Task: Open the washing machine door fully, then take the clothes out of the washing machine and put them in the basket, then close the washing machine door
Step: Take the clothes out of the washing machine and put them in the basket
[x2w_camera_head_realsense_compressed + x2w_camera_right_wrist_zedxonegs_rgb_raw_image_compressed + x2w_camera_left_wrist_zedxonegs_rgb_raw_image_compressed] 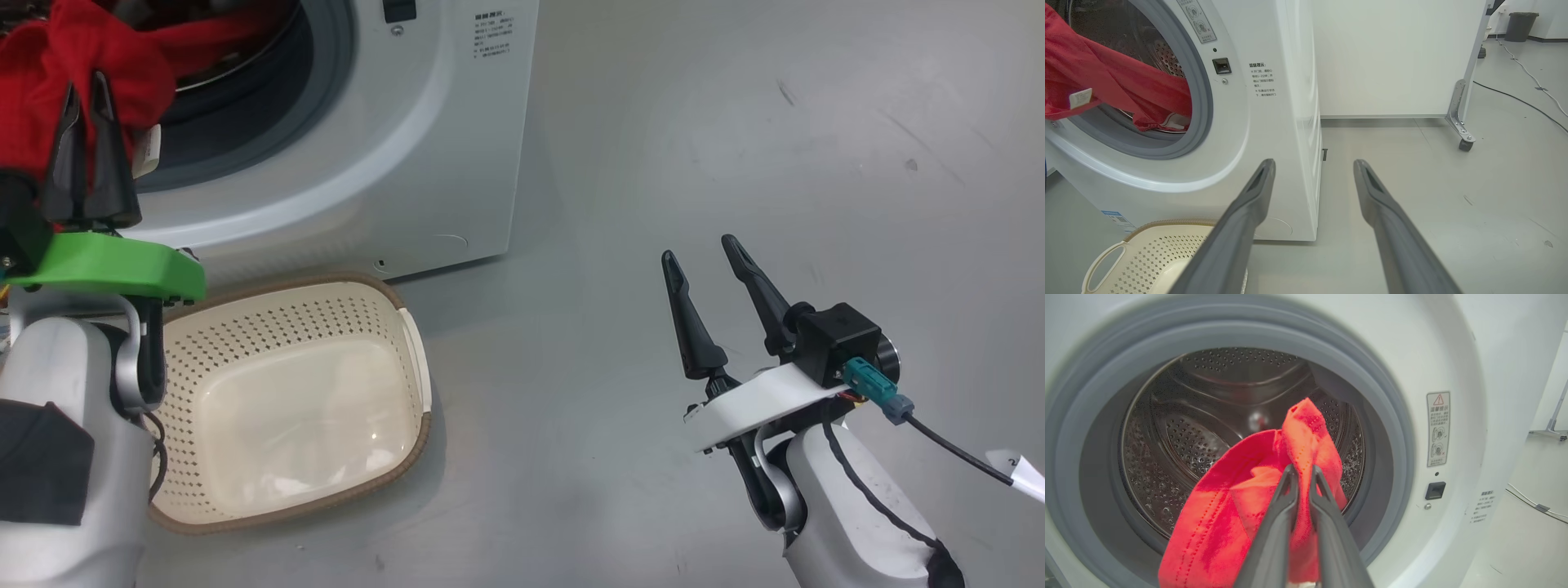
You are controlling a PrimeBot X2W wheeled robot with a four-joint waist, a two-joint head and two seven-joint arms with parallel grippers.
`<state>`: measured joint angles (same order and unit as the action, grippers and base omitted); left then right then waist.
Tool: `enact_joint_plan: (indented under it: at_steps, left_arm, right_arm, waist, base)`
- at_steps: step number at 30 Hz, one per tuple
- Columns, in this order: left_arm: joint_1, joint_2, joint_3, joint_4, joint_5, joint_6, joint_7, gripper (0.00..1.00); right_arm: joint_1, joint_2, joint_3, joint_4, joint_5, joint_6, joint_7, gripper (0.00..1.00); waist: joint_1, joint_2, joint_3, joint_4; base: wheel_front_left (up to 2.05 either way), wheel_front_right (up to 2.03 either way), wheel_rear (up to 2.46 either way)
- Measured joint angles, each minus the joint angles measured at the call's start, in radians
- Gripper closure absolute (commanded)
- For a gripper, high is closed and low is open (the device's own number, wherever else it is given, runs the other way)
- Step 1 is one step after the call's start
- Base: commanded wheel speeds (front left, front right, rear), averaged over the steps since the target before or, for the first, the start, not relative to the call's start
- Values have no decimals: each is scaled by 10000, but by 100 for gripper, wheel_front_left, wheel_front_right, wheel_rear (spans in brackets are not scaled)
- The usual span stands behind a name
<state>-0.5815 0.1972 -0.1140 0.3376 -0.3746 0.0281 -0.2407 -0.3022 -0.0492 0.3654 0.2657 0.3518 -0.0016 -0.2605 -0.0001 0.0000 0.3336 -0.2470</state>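
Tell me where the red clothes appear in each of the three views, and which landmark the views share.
Head view: the red clothes are at top left, pinched by the left gripper in front of the drum.
Left wrist view: lower centre, between the closed fingers.
Right wrist view: upper left, stretched out of the drum.
Shared landmark: the grey rubber ring around the drum.

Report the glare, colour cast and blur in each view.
Head view: soft sheen inside the basket, a dim shadow beside it. Left wrist view: the clothes look washed-out orange, the left gripper is close and soft, the washing machine side bows. Right wrist view: the clothes are deeper red; the right gripper blurs near the bottom edge.
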Motion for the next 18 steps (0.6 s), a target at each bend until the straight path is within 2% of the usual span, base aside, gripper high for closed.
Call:
enact_joint_plan:
  at_steps: [18]
  left_arm:
    - [1241,-104,125,-2725,500,387,-113,100]
  right_arm:
    - [873,-2,-84,345,-38,213,0,0]
  waist:
    - [0,0,-1735,600]
  base:
    - [0,0,0]
